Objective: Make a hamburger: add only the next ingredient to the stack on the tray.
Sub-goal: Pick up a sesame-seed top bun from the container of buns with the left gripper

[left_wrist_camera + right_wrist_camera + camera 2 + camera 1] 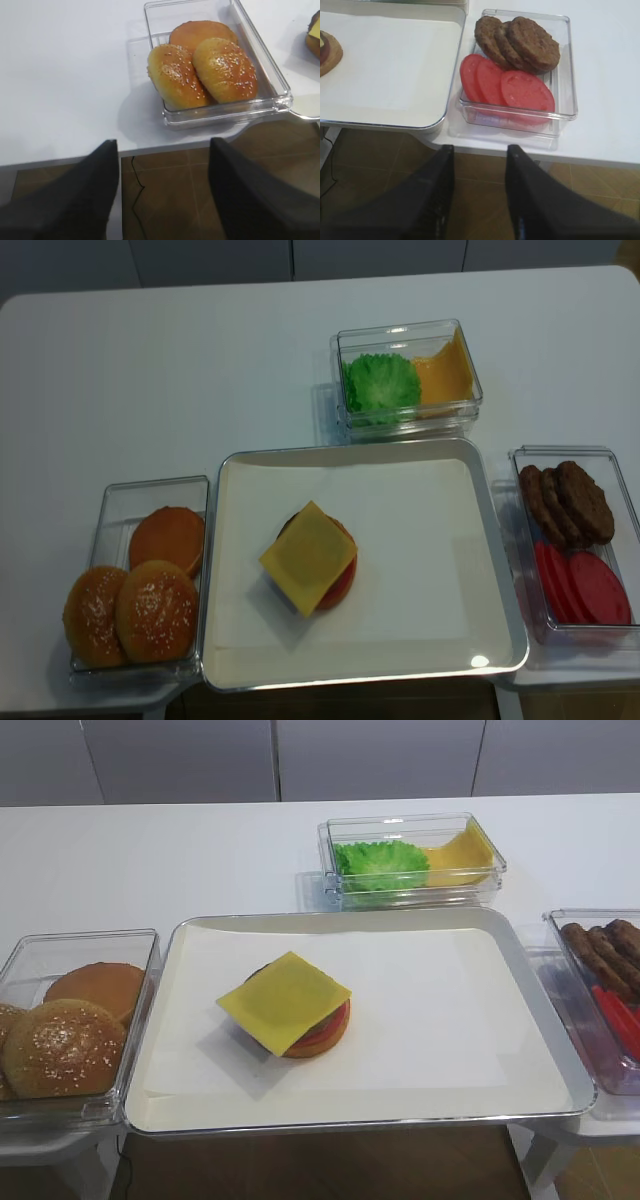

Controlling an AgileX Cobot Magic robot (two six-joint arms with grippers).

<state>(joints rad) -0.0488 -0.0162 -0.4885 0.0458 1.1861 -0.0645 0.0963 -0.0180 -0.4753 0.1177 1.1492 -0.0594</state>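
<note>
Yellow cheese (285,1001) hides most of the stack (320,1032); both arms' dark fingers (95,200) (435,200) hang spread, empty, tips in view.

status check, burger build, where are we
Both grippers open, empty: left short of the bun tub, right by the patty tub. Stack topped with cheese, sesame bun waiting. Path clear.
</note>
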